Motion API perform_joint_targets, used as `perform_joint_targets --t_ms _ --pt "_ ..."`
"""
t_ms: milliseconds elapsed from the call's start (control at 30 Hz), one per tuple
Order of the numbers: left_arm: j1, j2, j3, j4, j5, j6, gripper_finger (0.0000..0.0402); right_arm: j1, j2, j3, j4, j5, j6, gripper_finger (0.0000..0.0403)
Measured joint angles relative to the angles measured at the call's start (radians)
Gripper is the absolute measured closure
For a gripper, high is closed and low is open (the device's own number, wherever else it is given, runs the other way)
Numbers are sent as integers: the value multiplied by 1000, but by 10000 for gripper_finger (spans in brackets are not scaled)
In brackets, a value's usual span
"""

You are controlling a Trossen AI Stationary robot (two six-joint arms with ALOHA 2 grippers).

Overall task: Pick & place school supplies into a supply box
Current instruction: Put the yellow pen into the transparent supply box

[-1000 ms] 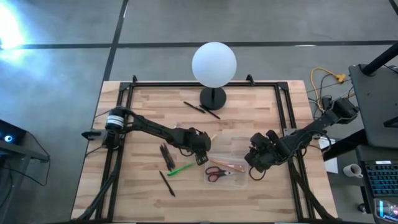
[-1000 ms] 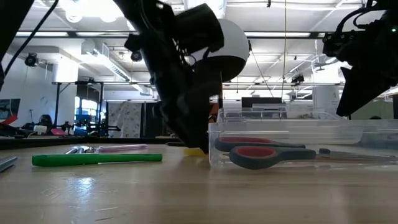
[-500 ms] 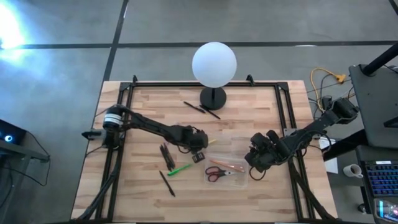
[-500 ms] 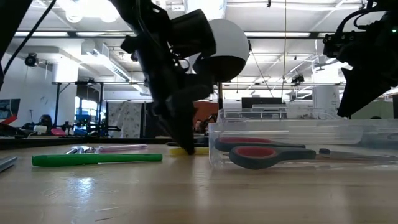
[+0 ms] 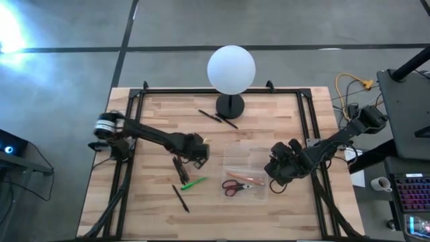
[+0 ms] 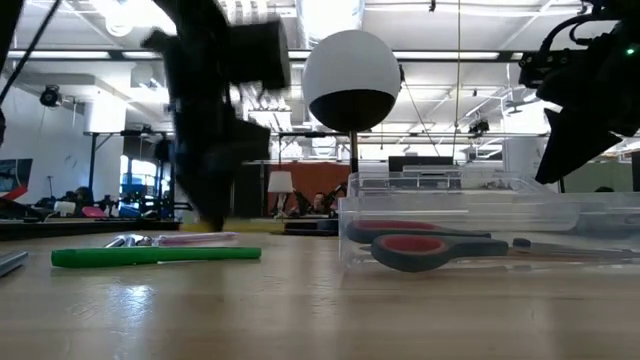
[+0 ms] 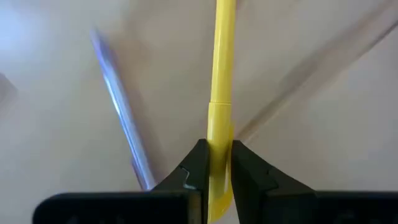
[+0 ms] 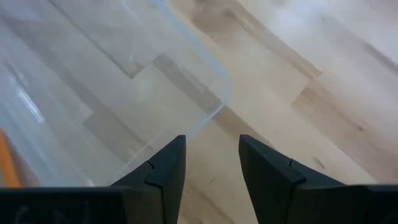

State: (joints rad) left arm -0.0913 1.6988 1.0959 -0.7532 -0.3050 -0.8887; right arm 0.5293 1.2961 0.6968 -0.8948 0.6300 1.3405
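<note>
My left gripper [image 7: 219, 168] is shut on a yellow pen [image 7: 222, 56]; in the high view it [image 5: 198, 153] is left of the supply box. The clear supply box [image 5: 245, 180] holds red-handled scissors [image 6: 430, 245] and an orange pencil [image 5: 247, 178]. My right gripper [image 8: 211, 165] stands open at the box's right end, by its corner [image 8: 219, 102]; whether it touches the box, I cannot tell. A green pen [image 5: 195, 182] and black pens [image 5: 180, 168] lie flat on the table. My left gripper pinches the yellow pen's thicker end part [image 7: 219, 134] between its two fingers, which lie across the pen. The rest of the pen runs straight out ahead of the fingers. Whether the pen's far end is off the table does not show.
A white globe lamp [image 5: 231, 70] on a black base stands at the far middle, with two black pens [image 5: 218, 118] in front of it. Another black pen [image 5: 180, 197] lies near the front. Black rails [image 5: 310, 121] edge the table.
My left gripper has gone from beside the box's left end toward the table's left edge and a little toward the far edge, taking the yellow pen along. The box and my right gripper have stayed in place.
</note>
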Motion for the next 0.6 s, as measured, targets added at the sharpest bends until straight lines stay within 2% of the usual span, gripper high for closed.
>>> perform_joint_targets --t_ms 167,267,400,467,600 --pt "-51 -165 30 61 -98 55 377 0 0 0 -24 34 26 263" --pt "-80 -206 60 140 -108 192 377 0 0 0 -23 46 18 265" --pt "-117 -189 83 323 -4 418 377 0 -4 0 -24 49 20 266" --pt "-127 -158 91 377 58 446 377 0 -21 5 -30 48 42 266" --pt "-145 -64 131 396 102 476 377 3 -108 17 -100 78 138 266"
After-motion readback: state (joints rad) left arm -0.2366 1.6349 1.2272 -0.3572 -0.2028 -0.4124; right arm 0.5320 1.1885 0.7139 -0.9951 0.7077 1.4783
